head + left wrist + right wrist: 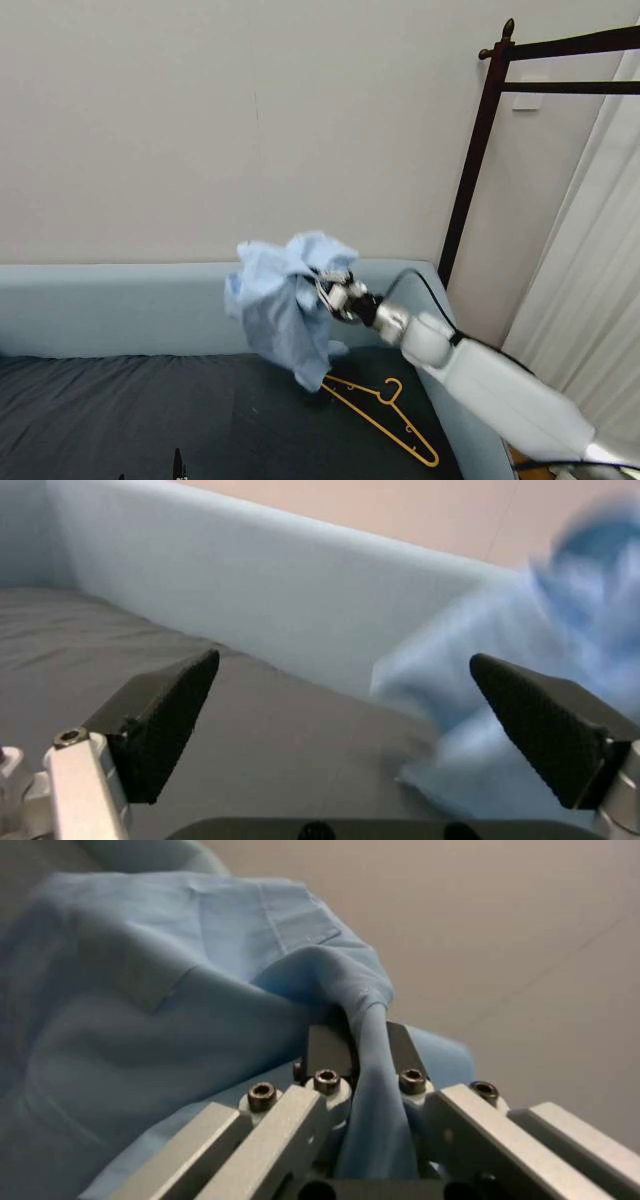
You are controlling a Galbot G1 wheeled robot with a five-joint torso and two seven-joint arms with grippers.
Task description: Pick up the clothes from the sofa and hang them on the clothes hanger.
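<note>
A light blue shirt [288, 300] hangs in the air above the sofa's dark seat [150, 415], bunched up. My right gripper [330, 285] is shut on a fold of it; in the right wrist view the cloth [180, 990] is pinched between the two fingers [330, 1050]. A yellow hanger [385, 410] lies on the seat below the shirt, near the sofa's right end. My left gripper [345, 727] is open low over the seat, with the blurred blue shirt [540, 667] beyond it.
The sofa's pale blue backrest [110, 305] runs along the beige wall. A dark wooden clothes rack [480, 140] stands at the right behind the sofa's arm, beside a white curtain [590, 290].
</note>
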